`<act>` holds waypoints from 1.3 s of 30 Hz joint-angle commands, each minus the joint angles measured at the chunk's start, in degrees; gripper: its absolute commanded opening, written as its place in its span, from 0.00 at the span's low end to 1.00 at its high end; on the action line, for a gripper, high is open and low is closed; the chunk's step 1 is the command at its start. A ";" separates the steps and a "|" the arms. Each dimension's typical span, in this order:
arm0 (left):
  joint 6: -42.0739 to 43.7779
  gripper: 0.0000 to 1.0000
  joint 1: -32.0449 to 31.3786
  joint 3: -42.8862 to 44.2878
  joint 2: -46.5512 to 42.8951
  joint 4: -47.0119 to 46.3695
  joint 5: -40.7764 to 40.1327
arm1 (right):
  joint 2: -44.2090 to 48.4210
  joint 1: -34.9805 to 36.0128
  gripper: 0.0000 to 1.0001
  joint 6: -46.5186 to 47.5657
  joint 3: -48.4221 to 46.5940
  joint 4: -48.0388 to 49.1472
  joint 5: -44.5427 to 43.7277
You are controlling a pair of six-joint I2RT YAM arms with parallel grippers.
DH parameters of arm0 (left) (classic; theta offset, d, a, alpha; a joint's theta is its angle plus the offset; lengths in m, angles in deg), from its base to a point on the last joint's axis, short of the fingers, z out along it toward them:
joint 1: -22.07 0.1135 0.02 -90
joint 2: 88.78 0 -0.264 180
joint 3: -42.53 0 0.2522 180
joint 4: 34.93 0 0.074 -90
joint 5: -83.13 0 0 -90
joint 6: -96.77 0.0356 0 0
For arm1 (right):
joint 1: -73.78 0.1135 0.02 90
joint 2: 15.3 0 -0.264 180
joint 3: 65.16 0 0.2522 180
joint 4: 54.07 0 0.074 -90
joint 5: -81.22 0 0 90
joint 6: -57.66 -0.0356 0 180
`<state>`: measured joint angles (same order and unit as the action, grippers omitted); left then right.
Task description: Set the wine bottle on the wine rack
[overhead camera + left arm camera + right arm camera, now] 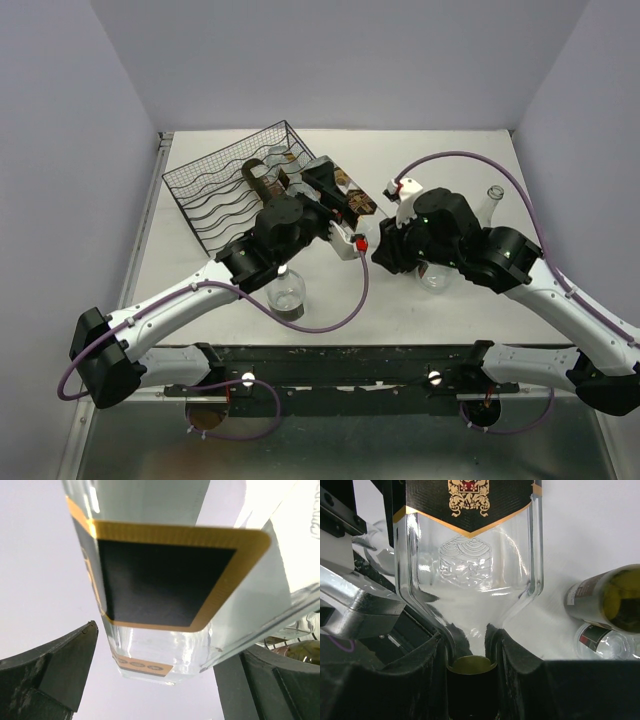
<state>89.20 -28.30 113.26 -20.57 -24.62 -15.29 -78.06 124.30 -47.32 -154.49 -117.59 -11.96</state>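
The fingers [52, 672] of the left gripper [338, 208] stand spread wide, one on each side of the wine bottle [165, 580]. A gap shows between the glass and one finger, and they grip nothing. This gripper sits just right of the wine rack [215, 195], which rests at the far left of the table [430, 155]. The bottle is clear and square-sided with a black, gold-edged label. It reaches from beside the rack's right edge across to the right gripper [468, 641]. There the fingers [522, 675] are clamped on its neck, right at the black cap [470, 665]. Farther right are a dark green bottle [615, 597] and a clear bottle [605, 641].
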 commanded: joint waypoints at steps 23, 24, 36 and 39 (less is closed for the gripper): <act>-6.67 0.99 -0.43 -6.26 -9.93 -11.15 -6.07 | -7.28 -0.34 0.00 1.18 -9.59 21.01 -11.59; -7.19 0.99 -0.52 -6.52 -10.98 -11.06 -6.42 | -7.98 -0.34 0.00 1.45 -9.94 21.63 -11.50; -23.88 0.99 -0.52 -6.09 -24.07 -16.08 -11.88 | -19.67 -0.34 0.00 5.23 -14.07 33.31 -11.23; -31.34 0.99 -0.61 -4.94 -27.68 -16.24 -11.88 | -24.41 -0.34 0.00 6.37 -15.92 37.18 -12.11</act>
<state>70.62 -28.59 106.07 -43.72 -38.67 -24.76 -99.13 124.02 -43.34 -164.83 -97.79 -21.49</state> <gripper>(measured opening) 0.992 0.412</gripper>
